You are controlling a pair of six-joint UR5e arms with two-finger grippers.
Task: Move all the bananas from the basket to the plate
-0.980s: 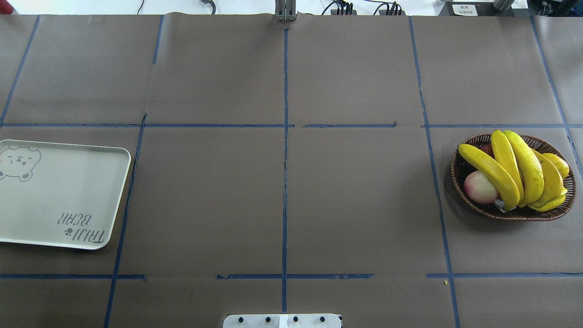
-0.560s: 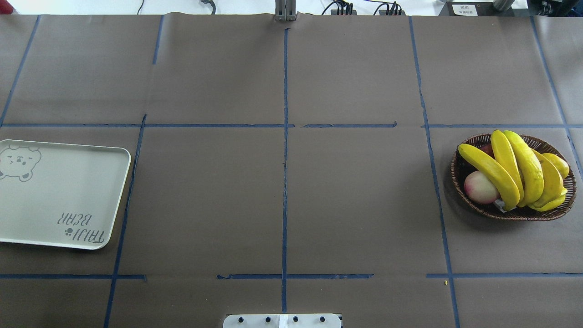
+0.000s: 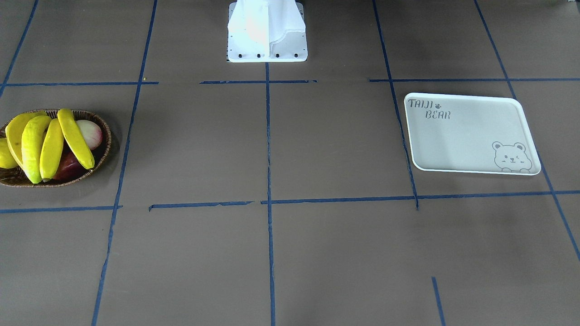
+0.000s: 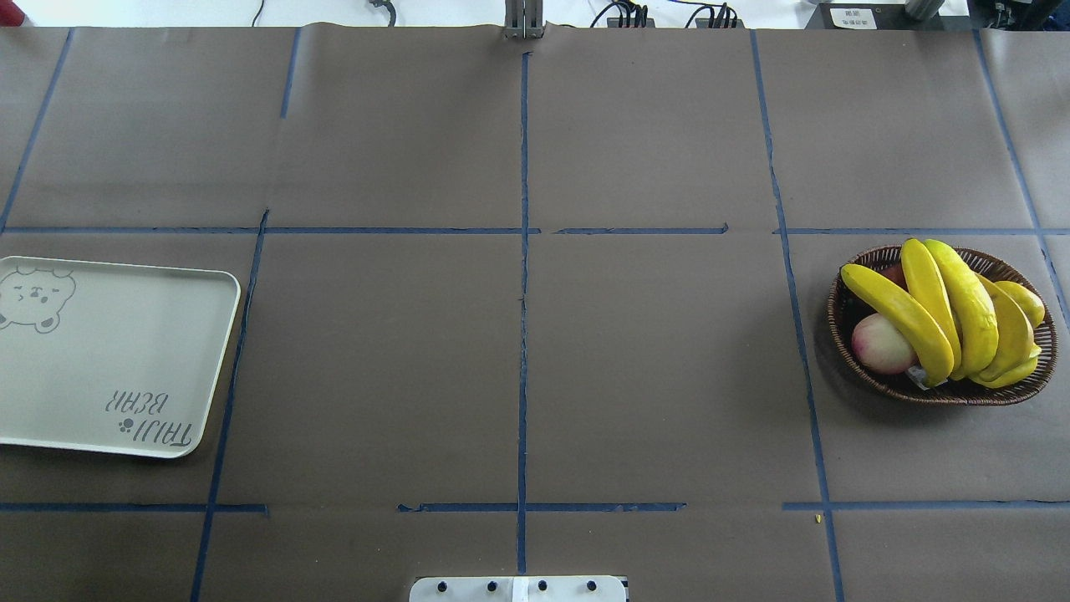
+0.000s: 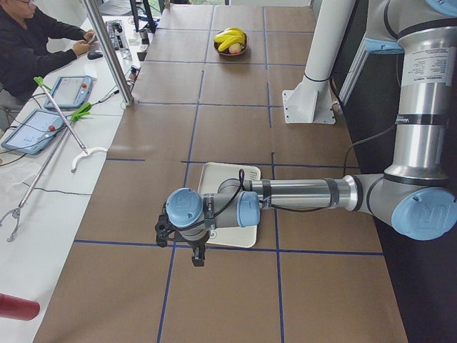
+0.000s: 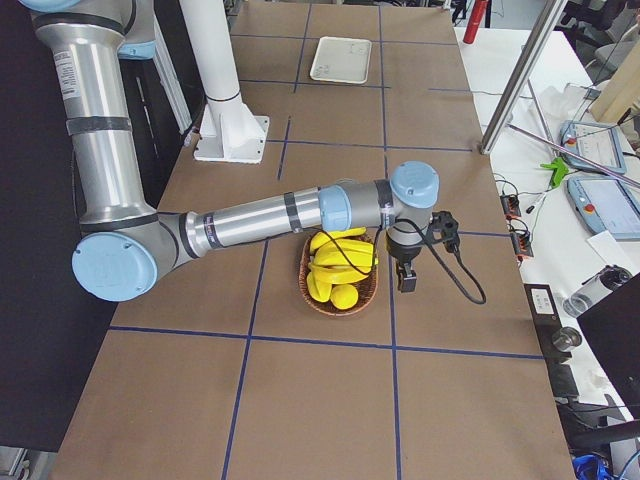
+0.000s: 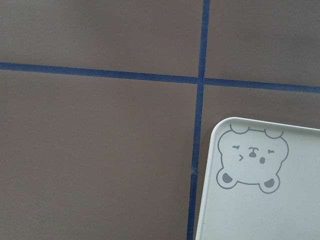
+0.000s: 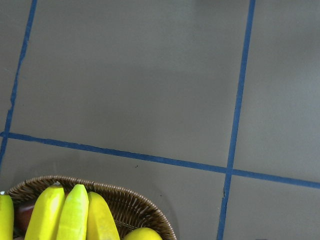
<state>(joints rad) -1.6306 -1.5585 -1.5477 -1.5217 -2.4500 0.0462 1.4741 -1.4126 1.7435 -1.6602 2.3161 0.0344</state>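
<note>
Several yellow bananas (image 4: 945, 309) lie side by side in the brown wicker basket (image 4: 945, 395) at the table's right. The white plate (image 4: 84, 368) with the bear drawing sits bare at the left edge. Neither arm shows in the overhead or front views. In the exterior left view my left gripper (image 5: 198, 255) hangs above the near end of the plate (image 5: 221, 175). In the exterior right view my right gripper (image 6: 408, 279) hangs just beside the basket (image 6: 340, 305), apart from the bananas (image 6: 330, 270). Both are wide open.
A pink peach (image 4: 882, 344), a lemon (image 4: 1024, 299) and a dark red fruit (image 3: 68, 166) share the basket. The white robot base (image 3: 266, 31) stands mid-table. A person (image 5: 36, 43) sits at a side bench with tablets (image 5: 68, 89).
</note>
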